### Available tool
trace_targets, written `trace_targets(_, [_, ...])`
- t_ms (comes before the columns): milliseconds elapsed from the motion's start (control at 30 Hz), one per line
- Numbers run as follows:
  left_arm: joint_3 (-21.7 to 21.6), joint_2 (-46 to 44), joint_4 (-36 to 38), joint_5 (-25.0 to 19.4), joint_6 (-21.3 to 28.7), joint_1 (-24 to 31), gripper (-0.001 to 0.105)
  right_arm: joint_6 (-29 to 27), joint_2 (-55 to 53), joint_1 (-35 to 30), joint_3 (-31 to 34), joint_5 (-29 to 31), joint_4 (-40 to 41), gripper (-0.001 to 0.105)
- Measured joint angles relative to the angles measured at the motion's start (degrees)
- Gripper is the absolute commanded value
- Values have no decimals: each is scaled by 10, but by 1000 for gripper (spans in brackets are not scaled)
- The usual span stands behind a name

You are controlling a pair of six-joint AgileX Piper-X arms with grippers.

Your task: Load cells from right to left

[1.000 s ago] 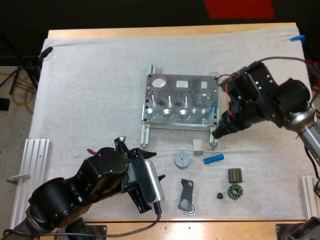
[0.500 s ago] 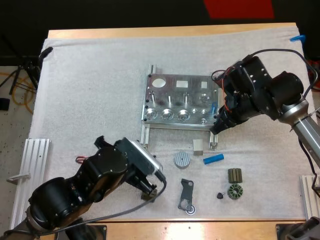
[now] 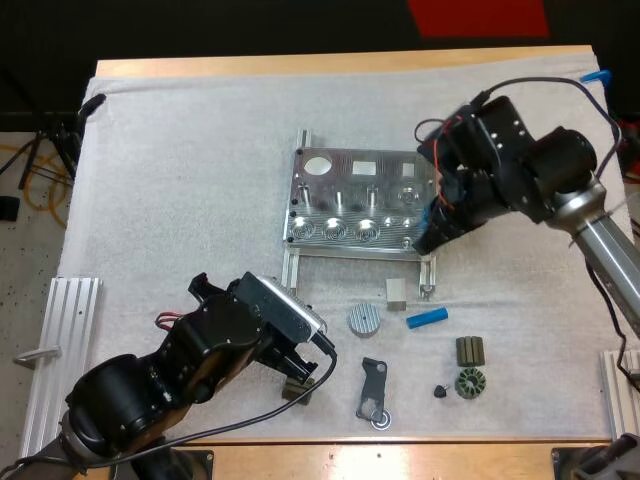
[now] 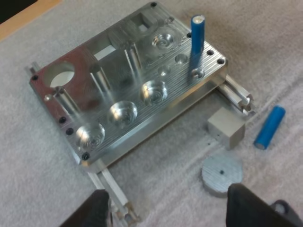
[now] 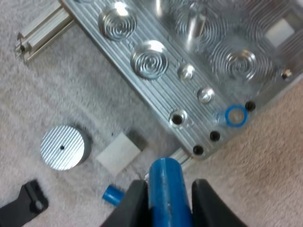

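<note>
Blue cell (image 5: 165,182) clamped in my right hand (image 5: 164,201), its rear end cut off from sight. Just beyond that hand, a second cell (image 4: 196,45) stands upright in the fixture (image 4: 118,90). A third cell (image 4: 270,126) lies on the mat (image 4: 284,47) nearby. Left hand (image 4: 170,213) wide, gripping nothing.

This is a robotics lab or workshop bench. Two black robot arms, the left arm (image 3: 170,375) and the right arm (image 3: 545,175), reach over a wooden desk (image 3: 330,64) covered by a white mat (image 3: 180,180). A machined metal fixture (image 3: 355,205) sits mid-desk on aluminium rails. Toward the near edge lie loose machined parts: a ribbed disc (image 3: 364,319), a small metal block (image 3: 396,292) and a black bracket (image 3: 372,388). An extruded aluminium profile (image 3: 62,350) lies along the left edge.
</note>
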Motion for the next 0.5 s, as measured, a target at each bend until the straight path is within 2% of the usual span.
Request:
trace_targets(133, [0, 0, -15, 0, 10, 0, 52, -14, 29, 1, -21, 0, -1, 0])
trace_targets(200, [0, 0, -25, 0, 15, 0, 52, -27, 42, 7, -29, 15, -2, 0])
trace_targets(267, [0, 0, -36, 3, 18, 0, 52, -40, 60, 19, -40, 54, -3, 0])
trace_targets(500, [0, 0, -42, 5, 19, 0, 52, -49, 101, 36, -51, 84, -3, 0])
